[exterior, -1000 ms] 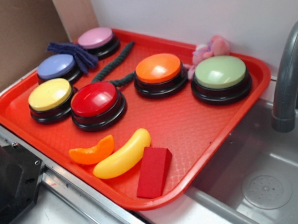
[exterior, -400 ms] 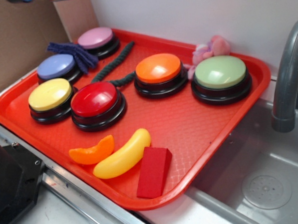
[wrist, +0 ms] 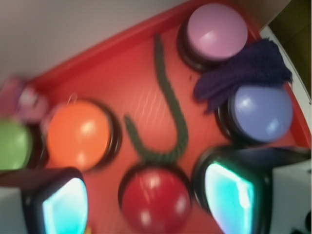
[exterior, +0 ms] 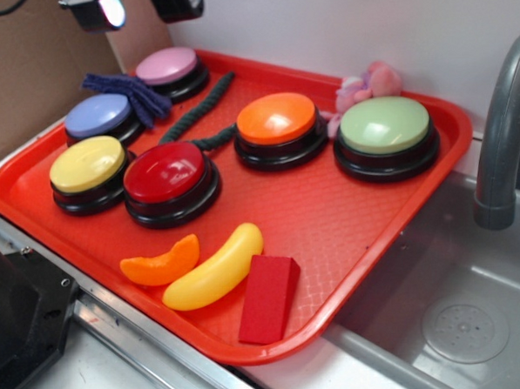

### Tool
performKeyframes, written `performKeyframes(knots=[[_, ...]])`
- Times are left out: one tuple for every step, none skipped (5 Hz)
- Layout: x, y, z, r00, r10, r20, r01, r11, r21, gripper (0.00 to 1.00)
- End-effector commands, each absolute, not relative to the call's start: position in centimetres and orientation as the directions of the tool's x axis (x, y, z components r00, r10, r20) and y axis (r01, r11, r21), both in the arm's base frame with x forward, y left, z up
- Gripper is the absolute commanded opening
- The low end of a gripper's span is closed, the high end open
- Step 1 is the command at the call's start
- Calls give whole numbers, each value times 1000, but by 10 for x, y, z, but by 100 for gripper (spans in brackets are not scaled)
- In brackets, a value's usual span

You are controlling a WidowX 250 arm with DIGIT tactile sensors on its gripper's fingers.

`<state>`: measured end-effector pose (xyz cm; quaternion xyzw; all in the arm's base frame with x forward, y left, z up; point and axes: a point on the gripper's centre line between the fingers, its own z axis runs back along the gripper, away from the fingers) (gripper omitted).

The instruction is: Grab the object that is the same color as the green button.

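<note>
The dark green twisted rope (exterior: 195, 113) lies on the red tray (exterior: 348, 216), running from between the pink and orange buttons down to the red button (exterior: 164, 172). In the wrist view the rope (wrist: 170, 102) curves in a J shape above the red button (wrist: 155, 197). The pale green button (exterior: 385, 125) stands at the tray's back right; in the wrist view it (wrist: 12, 145) is at the left edge. My gripper (exterior: 139, 6) hangs high above the tray's back left corner, open and empty. Its fingers (wrist: 233, 195) frame the red button.
The tray also holds orange (exterior: 276, 119), yellow (exterior: 87, 164), purple (exterior: 98, 116) and pink (exterior: 166, 66) buttons, a dark blue fuzzy cloth (exterior: 128, 90), a pink plush (exterior: 366, 84), an orange slice (exterior: 162, 263), a yellow banana (exterior: 213, 268) and a red block (exterior: 267, 297). A sink and grey faucet (exterior: 501, 130) are at right.
My gripper has come down into the exterior view at the top left, above the tray's back corner. Nothing on the tray has moved.
</note>
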<state>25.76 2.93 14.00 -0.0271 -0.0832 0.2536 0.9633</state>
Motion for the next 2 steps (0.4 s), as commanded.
performKeyframes(knots=[[289, 62, 98, 785, 588, 194, -582, 808, -92, 100], [292, 68, 80, 760, 619, 199, -617, 783, -81, 100]])
